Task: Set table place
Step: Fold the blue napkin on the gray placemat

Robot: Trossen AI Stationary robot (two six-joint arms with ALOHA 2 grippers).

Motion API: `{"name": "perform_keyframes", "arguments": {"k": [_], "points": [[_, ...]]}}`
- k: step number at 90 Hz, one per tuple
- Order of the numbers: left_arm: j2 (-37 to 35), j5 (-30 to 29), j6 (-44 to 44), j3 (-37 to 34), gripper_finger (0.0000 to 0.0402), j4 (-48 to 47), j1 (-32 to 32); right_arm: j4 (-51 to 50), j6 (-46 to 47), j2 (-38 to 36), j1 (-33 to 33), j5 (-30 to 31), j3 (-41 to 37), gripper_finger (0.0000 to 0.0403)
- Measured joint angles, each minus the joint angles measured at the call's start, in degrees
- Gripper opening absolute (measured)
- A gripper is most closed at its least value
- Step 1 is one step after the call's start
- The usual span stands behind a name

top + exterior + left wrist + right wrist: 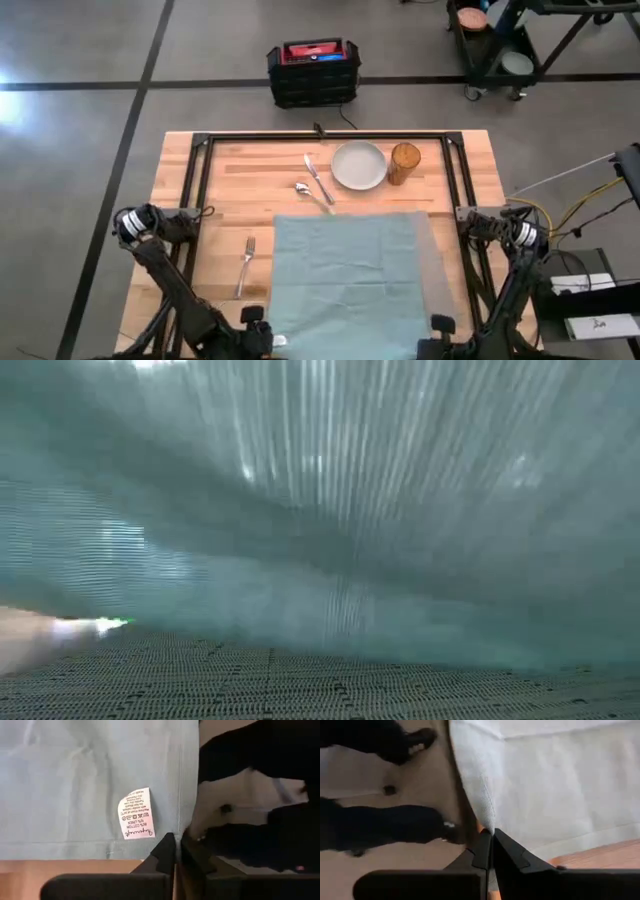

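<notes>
The teal napkin (350,275) is spread over the grey woven placemat (433,270) on the near half of the wooden table (180,180). My left gripper (265,338) is shut on the napkin's near left corner, and my right gripper (440,326) is shut on its near right corner. In the low view the napkin (320,490) hangs above the flat placemat (320,685). A fork (245,265) lies left of the napkin. The knife (318,180), spoon (305,190), pale plate (358,165) and amber glass (404,163) sit beyond it. My left gripper pinches the napkin's near left corner (172,836) between its two fingers, close to the white care label (136,813). The near edge is raised off the placemat; the far part lies on the table. My right gripper pinches the napkin's near right corner (489,826) between its two fingers, at the hemmed edge. The cloth runs away from the fingers toward the table's far side, fairly smooth.
A black metal frame (320,138) stands over the table, its posts by both arms. A black crate (313,70) sits on the grey floor beyond the far edge. Bare wood lies left of the fork and right of the placemat.
</notes>
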Motion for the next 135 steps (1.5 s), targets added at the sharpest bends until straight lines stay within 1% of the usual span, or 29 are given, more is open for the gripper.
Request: {"name": "perform_keyframes", "arguments": {"k": [5, 8, 19, 27, 41, 50, 55, 60, 71, 88, 99, 112, 124, 135], "points": [[-0.39, -0.08, -1.0, 0.0, 0.0001, 0.08, -0.12, -0.5, -0.82, -0.03, -0.1, 0.31, 1.61, 0.0], [-0.67, -0.19, -1.08, 0.0, 0.0001, 0.03, -0.11, -1.36, -1.71, -0.07, -0.18, 1.48, 2.54, 0.0], [-1.98, -2.51, -0.01, 0.02, 0.0, -2.32, 0.81, -10.44, -2.74, -0.68, -0.96, 8.68, 5.86, 0.0], [-3.49, -5.03, -0.54, 0.02, 0.0, -6.67, 2.47, -16.84, 0.16, -2.3, -2.21, 13.33, 6.56, 0.0], [-5.96, -6.27, -0.55, 0.09, 0.0, -17.13, 7.11, -29.42, 5.81, -3.1, -6.11, 13.49, 6.39, 0.0], [-6.68, -6.27, 2.31, -0.35, 0.0, -22.13, 10.66, -36.32, 7.8, -3.21, -9.01, 13.63, 5.42, 0.0], [-7.16, -6.21, 4.62, -0.92, 0.0, -23.5, 12.87, -38.39, 8.23, -3.24, -10.83, 13.59, 4.15, 0.0], [-7.49, -6.15, 6.88, -1.6, 0.0, -23.86, 14.94, -39.1, 8.8, -3.41, -12.54, 13.61, 2.35, 0.0], [-8.7, -5.87, 11.04, -4.61, 0.0, -24.05, 18.53, -38.74, 13.38, -3.5, -15.91, 13.65, -2.8, 0.0], [-10.53, -5.9, 12.6, -10.76, 0.0, -24.28, 22.62, -37.87, 11.67, -3.44, -19.88, 13.58, -9.27, 0.0], [-11.41, -8.65, 11.84, -13.64, 0.0, -23.9, 24.26, -37.33, 10.36, -3.48, -21.77, 13.81, -12.65, 0.0], [-12.7, -13.28, 12.43, -15.32, 0.0001, -22.44, 26.04, -35.43, 10.83, -3.5, -23.62, 16.11, -17.19, 0.0], [-13.29, -14.31, 13.63, -16.88, 0.0001, -21.02, 27.39, -31.34, 7.11, -3.5, -25.15, 15.54, -19.81, 0.0], [-13.06, -15.65, 13.57, -17.96, 0.0001, -20.81, 28.2, -30.9, 6.56, -3.52, -26.76, 15.6, -20.85, 0.0]]}}
